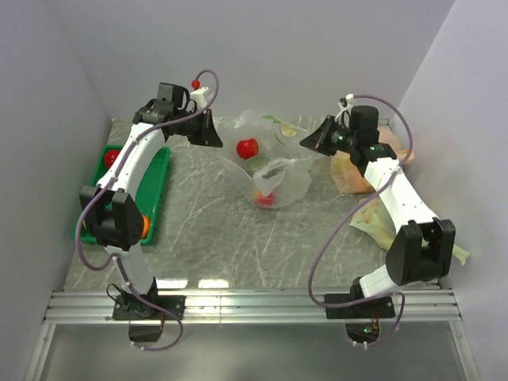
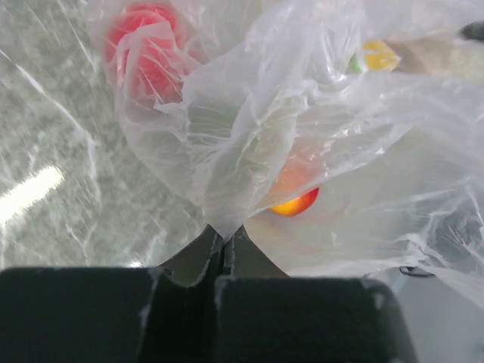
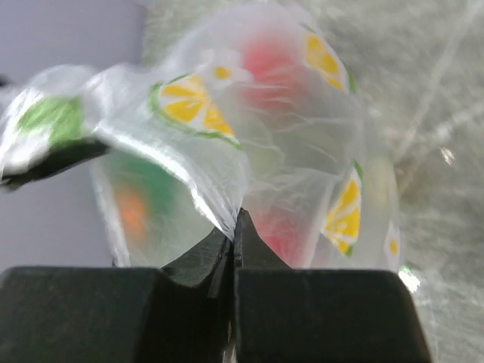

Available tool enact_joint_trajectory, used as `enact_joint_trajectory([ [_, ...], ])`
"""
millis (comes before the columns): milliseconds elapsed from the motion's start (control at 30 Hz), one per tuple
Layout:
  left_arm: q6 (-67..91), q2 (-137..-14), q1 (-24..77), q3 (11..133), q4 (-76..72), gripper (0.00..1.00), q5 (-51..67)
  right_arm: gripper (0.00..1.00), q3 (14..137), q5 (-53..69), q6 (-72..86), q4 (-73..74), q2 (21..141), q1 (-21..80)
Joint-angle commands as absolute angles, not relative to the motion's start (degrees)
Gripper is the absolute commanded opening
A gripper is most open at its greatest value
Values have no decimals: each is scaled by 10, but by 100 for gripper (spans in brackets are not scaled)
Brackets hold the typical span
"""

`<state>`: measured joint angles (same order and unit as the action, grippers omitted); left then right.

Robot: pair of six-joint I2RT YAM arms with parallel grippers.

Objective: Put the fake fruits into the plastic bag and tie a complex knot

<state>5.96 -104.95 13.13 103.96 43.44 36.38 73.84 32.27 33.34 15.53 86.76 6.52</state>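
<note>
The clear plastic bag (image 1: 274, 163) with yellow-green lemon prints lies at the middle back of the table. Inside it I see a red fruit (image 1: 248, 148) and another red fruit (image 1: 266, 198) lower down. My left gripper (image 1: 213, 133) is shut on the bag's left edge (image 2: 223, 219); a red fruit (image 2: 144, 45) and an orange fruit (image 2: 296, 203) show through the film. My right gripper (image 1: 311, 141) is shut on the bag's right edge (image 3: 227, 215); red fruit (image 3: 283, 231) shows behind the prints.
A green tray (image 1: 163, 171) at the left holds a red fruit (image 1: 111, 157) and an orange one (image 1: 144, 226) under the left arm. An orange-tinted bag (image 1: 357, 171) and a pale green bag (image 1: 381, 222) lie under the right arm. Walls close in on both sides.
</note>
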Motion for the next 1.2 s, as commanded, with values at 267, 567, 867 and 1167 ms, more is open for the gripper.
enact_joint_trajectory([
  [267,6,-1007,113,1044,511,58,372,0,761,262,243,182,895,151],
  [567,-172,-842,-43,976,672,90,231,0,745,243,206,185,879,153],
  [867,-368,-772,-301,786,726,89,163,0,773,250,167,231,899,149],
  [1167,-364,-832,-342,727,614,85,113,0,759,264,175,229,893,150],
])
